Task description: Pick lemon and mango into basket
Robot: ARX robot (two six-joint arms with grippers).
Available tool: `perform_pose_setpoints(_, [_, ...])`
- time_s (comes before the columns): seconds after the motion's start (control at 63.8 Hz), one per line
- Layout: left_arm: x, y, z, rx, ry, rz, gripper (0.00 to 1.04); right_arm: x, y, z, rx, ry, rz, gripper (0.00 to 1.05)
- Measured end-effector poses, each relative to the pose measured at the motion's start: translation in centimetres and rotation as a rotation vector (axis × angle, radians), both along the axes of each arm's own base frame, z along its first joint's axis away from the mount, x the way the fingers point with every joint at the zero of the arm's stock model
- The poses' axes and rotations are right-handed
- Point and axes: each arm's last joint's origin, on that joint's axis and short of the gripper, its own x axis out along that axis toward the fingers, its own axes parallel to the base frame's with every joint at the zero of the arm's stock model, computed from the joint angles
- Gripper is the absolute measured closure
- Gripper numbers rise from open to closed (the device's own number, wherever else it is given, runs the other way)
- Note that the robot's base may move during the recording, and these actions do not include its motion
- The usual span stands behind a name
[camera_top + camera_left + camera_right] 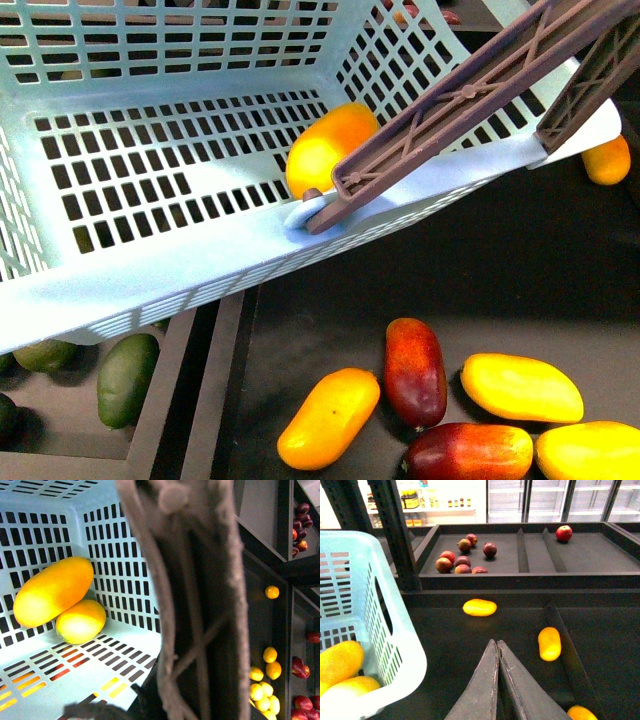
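While mango (52, 590) and lemon (81, 621) lie in basket (411, 656), right gripper (497, 646) hangs outside.

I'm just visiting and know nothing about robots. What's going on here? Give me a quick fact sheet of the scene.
basket: light teal, slotted, brown handle swung up
mango: inside the basket, against its wall
lemon: inside the basket, touching the mango
right gripper: jaws pressed together, holding nothing
left gripper: cannot tell from these views
outside the basket: yellow mangoes, dark red mangoes and green fruits on dark shelves
task status: both fruits are in the basket
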Motion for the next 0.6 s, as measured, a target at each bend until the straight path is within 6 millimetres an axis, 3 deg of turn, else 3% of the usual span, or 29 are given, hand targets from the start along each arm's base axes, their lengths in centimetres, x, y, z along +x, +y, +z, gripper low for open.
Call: perform_pose_setpoints(0.596, [0.0,0.0,0.0,0.000,0.000,0.000,1.00,-4.3,0.0,-2.2,0.000,0.000,0.001,1.03])
